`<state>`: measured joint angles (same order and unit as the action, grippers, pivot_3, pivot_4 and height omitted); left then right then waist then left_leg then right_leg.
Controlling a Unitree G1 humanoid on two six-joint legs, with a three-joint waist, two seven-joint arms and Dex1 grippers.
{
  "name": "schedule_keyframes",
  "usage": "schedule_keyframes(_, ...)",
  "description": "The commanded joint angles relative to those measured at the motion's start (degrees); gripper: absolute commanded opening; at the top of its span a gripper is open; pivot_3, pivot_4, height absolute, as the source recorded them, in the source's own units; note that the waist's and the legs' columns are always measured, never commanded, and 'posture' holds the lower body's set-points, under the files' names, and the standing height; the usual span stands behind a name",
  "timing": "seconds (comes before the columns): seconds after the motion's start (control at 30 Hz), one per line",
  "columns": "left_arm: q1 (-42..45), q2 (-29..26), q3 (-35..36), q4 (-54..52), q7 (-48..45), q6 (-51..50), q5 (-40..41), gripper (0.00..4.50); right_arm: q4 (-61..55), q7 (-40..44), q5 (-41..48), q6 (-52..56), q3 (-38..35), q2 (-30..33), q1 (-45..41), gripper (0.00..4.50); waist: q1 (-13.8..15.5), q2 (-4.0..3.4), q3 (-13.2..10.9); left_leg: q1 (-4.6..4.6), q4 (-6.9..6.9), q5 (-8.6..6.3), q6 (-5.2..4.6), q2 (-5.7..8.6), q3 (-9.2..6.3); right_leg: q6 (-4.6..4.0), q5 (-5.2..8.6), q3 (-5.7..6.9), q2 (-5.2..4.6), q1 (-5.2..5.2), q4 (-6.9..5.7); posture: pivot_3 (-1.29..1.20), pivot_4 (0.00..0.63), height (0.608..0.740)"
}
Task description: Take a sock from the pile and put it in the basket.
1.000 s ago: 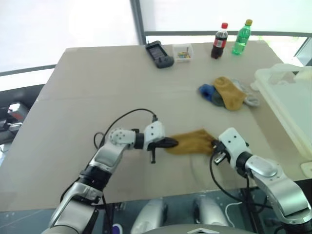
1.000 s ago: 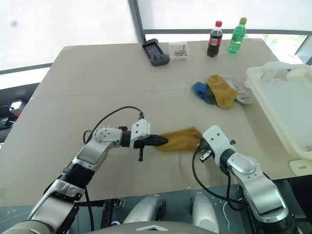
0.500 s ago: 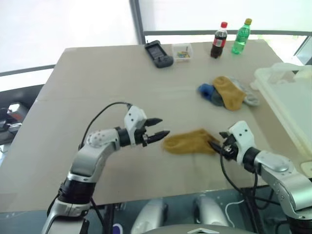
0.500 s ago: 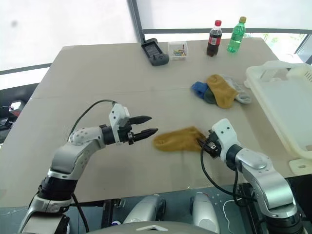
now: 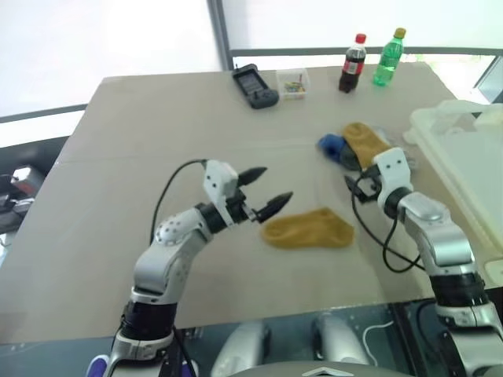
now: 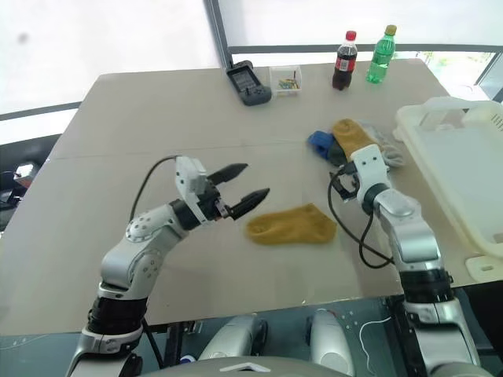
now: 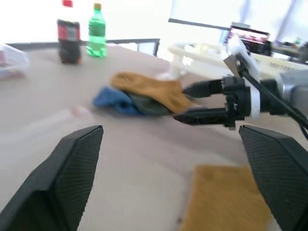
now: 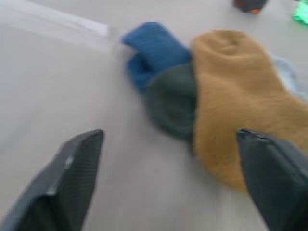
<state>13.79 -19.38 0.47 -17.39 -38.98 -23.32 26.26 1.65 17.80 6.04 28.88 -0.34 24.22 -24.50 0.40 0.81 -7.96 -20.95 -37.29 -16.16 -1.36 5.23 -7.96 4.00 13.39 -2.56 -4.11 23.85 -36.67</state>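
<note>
With both claws spread and empty, a mustard sock lies flat on the surface, apart from the pile. The right claw points at that pile, probably to pick there; the left claw hovers beside the lone sock. The basket waits at the right edge.

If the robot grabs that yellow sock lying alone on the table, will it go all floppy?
Probably yes. The yellow sock lies flat and limp on the table, so it would likely droop from a gripper. It looks thin and soft, so probably light. Pushed, it would likely bunch or slide rather than roll.
</note>
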Motion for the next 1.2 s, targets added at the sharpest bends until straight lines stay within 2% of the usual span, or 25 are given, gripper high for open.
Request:
schedule_keyframes(0.03,0.13,-0.77,3.42,-4.70,2.15,-1.70,3.09,4.50,4.77,-1.38,-1.93,-5.01,-1.75,0.76,-3.28,4.45,-0.17,0.00,0.00,-0.12,-0.01,0.00,-0.01,0.03,0.04,0.00,0.00,-0.04,-0.01,0.11,0.02,0.00,0.150,0.740)
schedule_keyframes(0.23,-1.18,-6.35,8.89,-9.98,-1.22,-4.28,10.86,4.50,11.03,-0.58,-2.77,-7.24,-2.43,1.73,-5.62,4.45,-1.07,0.00,0.00,-0.24,-0.08,0.00,-0.02,0.03,0.04,0.01,-0.01,-0.05,-0.02,0.21,-0.05,0.00,0.150,0.740)
schedule_keyframes(0.43,-5.15,-15.55,14.88,-13.03,-6.26,-10.49,20.24,4.50,12.67,1.64,-2.03,-6.74,-2.21,2.02,-6.00,4.45,-1.51,-0.05,-0.03,-0.13,-0.06,0.00,-0.01,-0.05,0.14,0.00,-0.01,-0.17,0.06,0.21,-0.12,0.00,0.150,0.740)
schedule_keyframes(0.6,-7.28,-22.42,17.58,-12.90,-9.80,-14.05,24.01,4.50,14.21,2.86,-2.29,-7.41,-1.73,1.97,-7.05,4.45,-1.34,-0.07,-0.05,-0.13,-0.06,0.00,-0.02,-0.05,0.14,0.00,-0.01,-0.15,0.06,0.20,-0.11,0.00,0.150,0.740)
schedule_keyframes(0.83,-7.29,-24.12,18.59,-12.17,-10.22,-14.08,25.33,4.50,18.75,3.17,-3.14,-9.52,-1.14,1.21,-9.45,4.45,-1.35,-0.10,-0.07,-0.13,-0.04,-0.01,-0.02,-0.04,0.14,0.00,-0.01,-0.15,0.05,0.20,-0.08,0.00,0.150,0.740)
schedule_keyframes(0.97,-7.77,-23.83,18.78,-12.84,-9.38,-13.84,25.75,4.50,22.03,3.26,-3.67,-11.08,-1.07,1.08,-10.56,3.25,-1.36,-0.10,-0.07,-0.14,-0.03,-0.01,-0.01,-0.04,0.14,0.00,-0.01,-0.16,0.04,0.20,-0.07,0.00,0.150,0.740)
schedule_keyframes(1.1,-8.31,-23.78,18.99,-13.12,-8.90,-13.53,25.73,4.50,21.36,3.83,-3.52,-11.03,-1.43,1.27,-10.50,1.45,-1.39,-0.11,-0.07,-0.13,-0.03,-0.01,-0.01,-0.04,0.15,0.00,-0.01,-0.17,0.04,0.20,-0.08,0.00,0.150,0.740)
schedule_keyframes(1.17,-8.65,-23.70,18.93,-13.25,-8.75,-13.31,25.58,4.50,19.30,4.18,-3.19,-10.19,-1.67,1.47,-9.78,0.78,-1.39,-0.12,-0.08,-0.13,-0.03,-0.01,-0.01,-0.05,0.15,0.00,-0.01,-0.18,0.04,0.20,-0.08,0.00,0.150,0.740)
schedule_keyframes(1.2,-8.79,-23.59,18.82,-13.31,-8.67,-13.16,25.47,4.50,17.90,4.44,-3.01,-9.74,-1.76,1.63,-9.27,0.30,-1.37,-0.12,-0.08,-0.13,-0.03,-0.01,-0.01,-0.05,0.15,0.00,-0.01,-0.18,0.04,0.20,-0.08,0.00,0.150,0.740)
